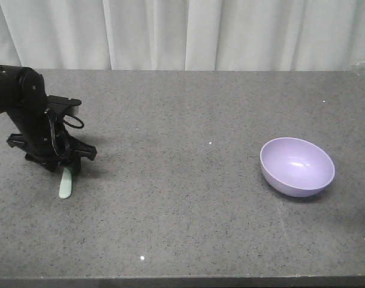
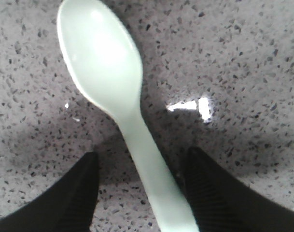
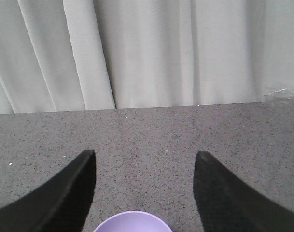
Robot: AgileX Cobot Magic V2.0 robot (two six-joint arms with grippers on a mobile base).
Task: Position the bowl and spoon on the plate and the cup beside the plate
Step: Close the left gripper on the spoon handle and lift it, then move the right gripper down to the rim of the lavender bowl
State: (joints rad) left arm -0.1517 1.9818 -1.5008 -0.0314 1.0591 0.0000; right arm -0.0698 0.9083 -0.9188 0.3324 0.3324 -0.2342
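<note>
Mint-green and plastic, the short thick-handled spoon lies flat on the speckled grey stone-look tabletop near its left edge, scoop hollow upward in the left wrist view. The left gripper is down at the table over the handle, its two black fingers spread apart on either side; the handle runs between them, closer to the right-hand one, but I cannot tell whether that finger touches it.

My judgement is that the spoon is light and stiff, with a smooth, rather slippery skin and a low profile that leaves little to catch. The thick handle, just below the neck, looks like the best place to pinch, across its width; the rounded scoop would likely squirt out of the pads.

Well apart to the right sits the small round pale lilac glossy plastic bowl, upright and seemingly light too; its thin rim is the obvious hold. The right gripper is held high and well back from the bowl, pointing nearly level across the table, with fingers spread wide, nothing between them.

Neither plate nor cup shows in any view. Pale curtains hang behind the table. Nothing lies between spoon and bowl.
</note>
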